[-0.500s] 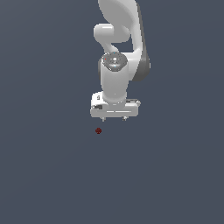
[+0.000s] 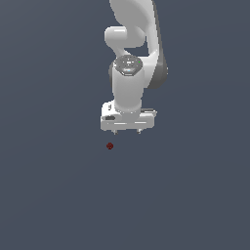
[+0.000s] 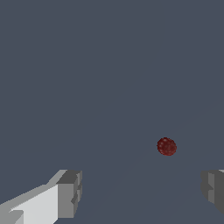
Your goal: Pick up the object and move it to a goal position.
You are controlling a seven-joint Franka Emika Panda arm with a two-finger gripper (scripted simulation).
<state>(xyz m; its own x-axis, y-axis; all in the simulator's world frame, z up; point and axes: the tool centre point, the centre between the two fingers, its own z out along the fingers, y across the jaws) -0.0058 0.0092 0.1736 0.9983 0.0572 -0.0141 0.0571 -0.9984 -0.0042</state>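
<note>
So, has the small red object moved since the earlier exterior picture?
No. The red object keeps its place in the exterior view, just below the gripper, toward that view's left.

Dark red mottled object (image 2: 110, 145), white arm (image 2: 129, 83), white hand (image 2: 127, 132) with grey fingertips (image 3: 70, 192), plain slate-grey ground (image 2: 49, 195)

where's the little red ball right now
In the exterior view the red ball sits just below the open gripper, toward that view's left, not touching it.
</note>
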